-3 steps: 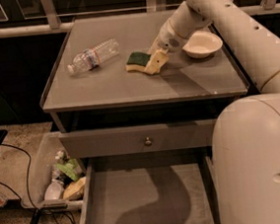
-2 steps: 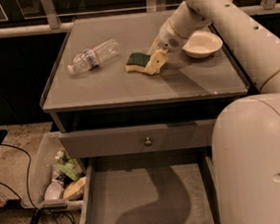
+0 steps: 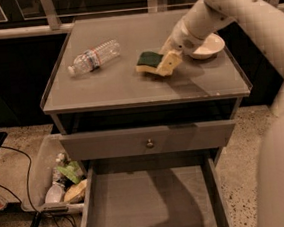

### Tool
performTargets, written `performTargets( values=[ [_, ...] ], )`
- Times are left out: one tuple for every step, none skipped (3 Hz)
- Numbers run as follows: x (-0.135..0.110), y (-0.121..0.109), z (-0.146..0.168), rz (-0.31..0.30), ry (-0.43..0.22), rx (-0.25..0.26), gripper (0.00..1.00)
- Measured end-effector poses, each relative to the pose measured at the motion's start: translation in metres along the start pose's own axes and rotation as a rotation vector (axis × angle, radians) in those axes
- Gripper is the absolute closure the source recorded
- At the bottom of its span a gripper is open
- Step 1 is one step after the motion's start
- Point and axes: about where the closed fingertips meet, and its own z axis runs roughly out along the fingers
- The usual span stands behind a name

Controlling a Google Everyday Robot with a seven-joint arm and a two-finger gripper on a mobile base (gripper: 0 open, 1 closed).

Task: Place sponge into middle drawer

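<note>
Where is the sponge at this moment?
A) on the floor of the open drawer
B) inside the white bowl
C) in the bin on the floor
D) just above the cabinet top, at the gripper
D: the sponge is held just above the cabinet top, with the gripper at its end nearest the bowl; the middle drawer below stands open without it.

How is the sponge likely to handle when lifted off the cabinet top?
The sponge looks like soft foam under a scouring layer, so it probably squashes when gripped and weighs little. A flat slab, it seems unlikely to roll. The hand is at its end nearest the bowl.
</note>
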Motion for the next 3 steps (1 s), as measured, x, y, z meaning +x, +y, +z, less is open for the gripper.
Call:
performTargets(
  values=[
    [0.003, 0.036, -0.040, -0.019, -0.008, 0.054, 1.00],
    [0.017, 0.079, -0.068, -0.009, -0.010, 0.092, 1.00],
    [0.043, 0.128, -0.075, 0.030, 0.003, 0.088, 1.00]
  ],
)
